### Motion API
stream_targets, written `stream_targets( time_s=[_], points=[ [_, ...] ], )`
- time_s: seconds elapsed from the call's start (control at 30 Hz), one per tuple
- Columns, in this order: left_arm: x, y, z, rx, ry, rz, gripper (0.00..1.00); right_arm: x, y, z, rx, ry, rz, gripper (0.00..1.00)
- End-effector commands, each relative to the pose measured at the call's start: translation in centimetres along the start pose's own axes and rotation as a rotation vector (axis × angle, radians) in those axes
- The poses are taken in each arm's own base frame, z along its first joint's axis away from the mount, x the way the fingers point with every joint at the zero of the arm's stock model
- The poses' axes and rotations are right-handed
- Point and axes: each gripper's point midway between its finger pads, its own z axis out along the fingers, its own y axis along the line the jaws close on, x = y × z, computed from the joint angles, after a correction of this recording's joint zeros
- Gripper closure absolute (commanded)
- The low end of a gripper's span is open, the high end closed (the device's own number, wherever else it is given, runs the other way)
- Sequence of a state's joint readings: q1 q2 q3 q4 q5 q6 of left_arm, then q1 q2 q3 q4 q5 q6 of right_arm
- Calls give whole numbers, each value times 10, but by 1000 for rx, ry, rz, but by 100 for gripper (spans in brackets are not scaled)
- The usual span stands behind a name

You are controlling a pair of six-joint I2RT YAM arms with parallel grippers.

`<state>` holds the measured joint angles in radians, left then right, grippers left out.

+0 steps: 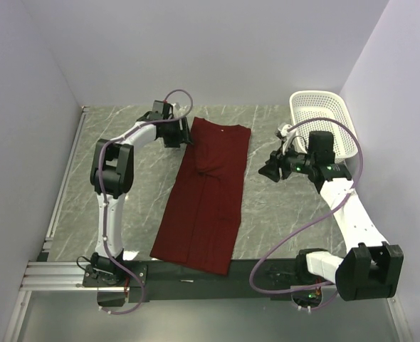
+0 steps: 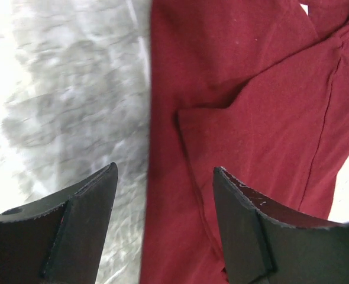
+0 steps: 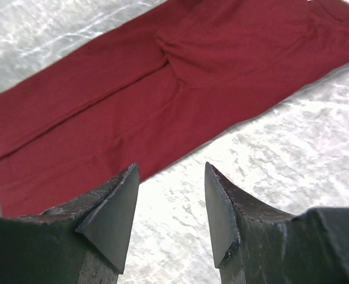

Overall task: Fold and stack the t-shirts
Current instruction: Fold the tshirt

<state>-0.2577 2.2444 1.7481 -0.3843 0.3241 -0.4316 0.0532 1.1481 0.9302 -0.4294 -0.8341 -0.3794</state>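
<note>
Right now the t-shirt (image 1: 206,196) lies flat on the bench (image 1: 274,214) as a long narrow strip with both sides turned inward, so the step in hand looks like the end-to-end fold. Your left claw (image 2: 162,171) is spread wide and holds nothing. The shirt's long edge runs between its tips, with one tip over cloth and the other over bare bench, up at the far end of the strip. Your right claw (image 3: 171,168) is likewise open and empty, with the shirt's opposite edge a little ahead of it and the white basket (image 1: 317,94) off on its other side. Close the left claw on its edge alone, and leave the right one where it is. Go low enough to catch every layer, the tucked sleeve included; how close the tips are to the cloth you cannot tell from here.
</note>
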Motion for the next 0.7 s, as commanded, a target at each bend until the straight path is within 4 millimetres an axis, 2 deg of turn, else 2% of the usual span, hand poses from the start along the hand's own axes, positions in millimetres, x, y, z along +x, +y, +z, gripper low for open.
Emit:
stream_targets(
  time_s=[0.0, 0.13, 0.27, 0.37, 0.4, 0.47, 0.67],
  points=[
    [-12, -11, 5, 6, -17, 67, 29, -16, 6, -6, -36, -71, 5, 45],
    [-10, -17, 16, 35, 11, 72, 31, -14, 5, -7, -37, -75, 14, 45],
    [-8, -18, 30, 27, 38, 71, 38, -14, 4, -8, -36, -78, 16, 45],
    [-4, -16, 39, 24, 49, 65, 50, -14, 4, -10, -32, -83, 16, 45],
    [-3, -13, 41, 17, 52, 61, 59, -14, 4, -10, -33, -83, 16, 45],
    [-4, -11, 41, 8, 42, 57, 67, -13, 5, -10, -35, -83, 18, 45],
    [-26, 7, 31, -63, -36, 14, 89, -13, 5, -9, -39, -84, 20, 45]
  ],
)
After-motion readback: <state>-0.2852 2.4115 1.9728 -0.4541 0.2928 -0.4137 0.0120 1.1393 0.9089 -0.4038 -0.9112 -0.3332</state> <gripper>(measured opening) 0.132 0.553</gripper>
